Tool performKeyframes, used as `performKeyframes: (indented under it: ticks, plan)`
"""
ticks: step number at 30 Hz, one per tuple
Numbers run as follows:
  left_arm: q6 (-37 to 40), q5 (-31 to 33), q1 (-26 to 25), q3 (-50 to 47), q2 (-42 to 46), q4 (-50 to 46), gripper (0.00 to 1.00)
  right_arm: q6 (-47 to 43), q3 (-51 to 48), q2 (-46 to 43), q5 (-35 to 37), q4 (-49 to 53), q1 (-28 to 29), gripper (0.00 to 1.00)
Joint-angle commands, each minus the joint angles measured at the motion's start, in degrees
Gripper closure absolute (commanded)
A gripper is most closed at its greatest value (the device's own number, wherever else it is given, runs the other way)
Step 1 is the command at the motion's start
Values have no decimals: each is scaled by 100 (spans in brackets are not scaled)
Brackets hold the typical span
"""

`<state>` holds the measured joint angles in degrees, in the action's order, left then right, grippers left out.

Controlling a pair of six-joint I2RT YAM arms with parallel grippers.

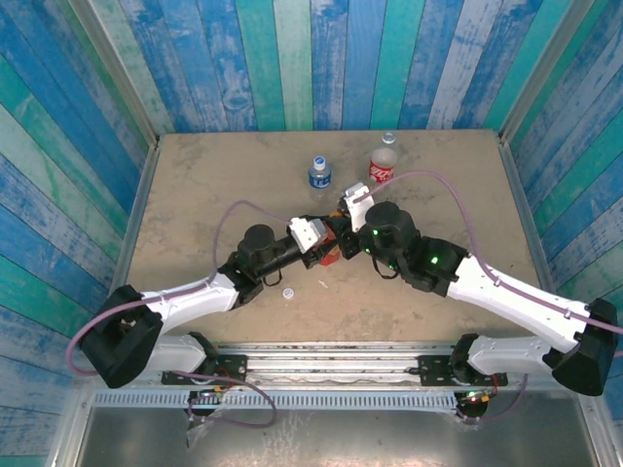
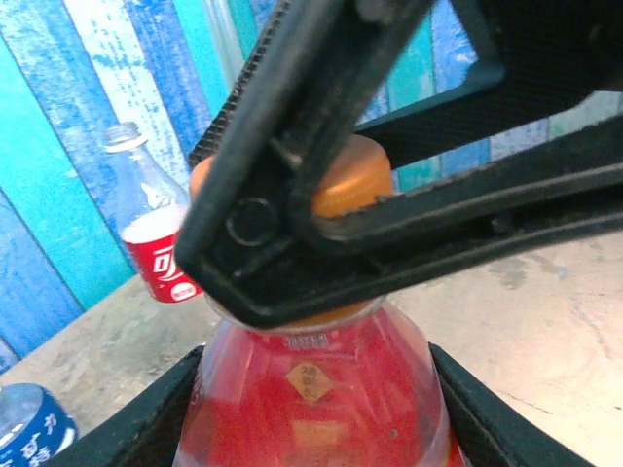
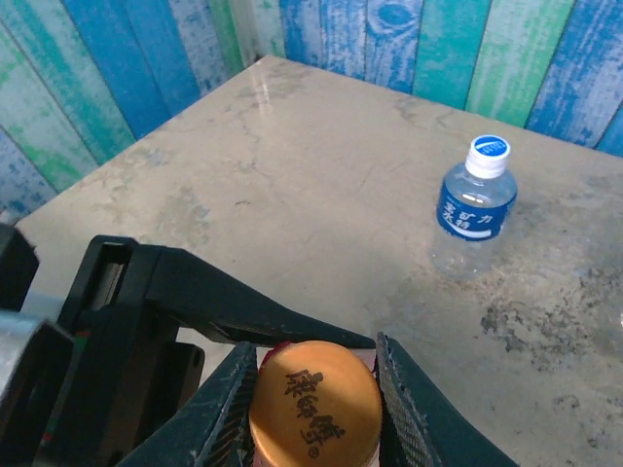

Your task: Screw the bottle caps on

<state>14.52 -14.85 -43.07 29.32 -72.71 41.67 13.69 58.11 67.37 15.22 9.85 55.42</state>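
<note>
Left gripper (image 2: 316,433): clamping red bottle (image 2: 311,375) body, steadying it against twisting
Right gripper (image 3: 316,394): pinching orange cap (image 3: 314,413) atop red bottle, readying for turning

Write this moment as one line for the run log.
left gripper: shut on red bottle | right gripper: shut on orange cap | cola bottle: uncapped | white cap: loose on table

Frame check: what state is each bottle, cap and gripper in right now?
red bottle: upright, gripped around its body
orange cap: on the red bottle's neck, tightness unclear
blue-label bottle: upright, capped
cola bottle: upright, uncapped
white cap: loose on the table
left gripper: shut on red bottle
right gripper: shut on orange cap
</note>
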Motion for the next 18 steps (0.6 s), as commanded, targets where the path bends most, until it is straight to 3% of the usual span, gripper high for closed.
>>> performKeyframes:
  ticks: [1,4,7,14,18]
  plan:
    - [193,1020,166,147,108,349,48,147,-258,-282,312,477,3,72]
    - [343,529,206,-27,240,215,47,-819,-239,-478,-693,425,-40,52]
    - [522,-451,264,-57,432,-196,47,-1768,-245,-730,-1536,514,-40,36]
    - [803,-2809,374,-117,859,-761,49,-3138,-363,-1225,-2555,732,-61,36]
    - [936,-3754,377,34,982,-1093,49,-3508,-76,-1164,-3081,1150,-103,38]
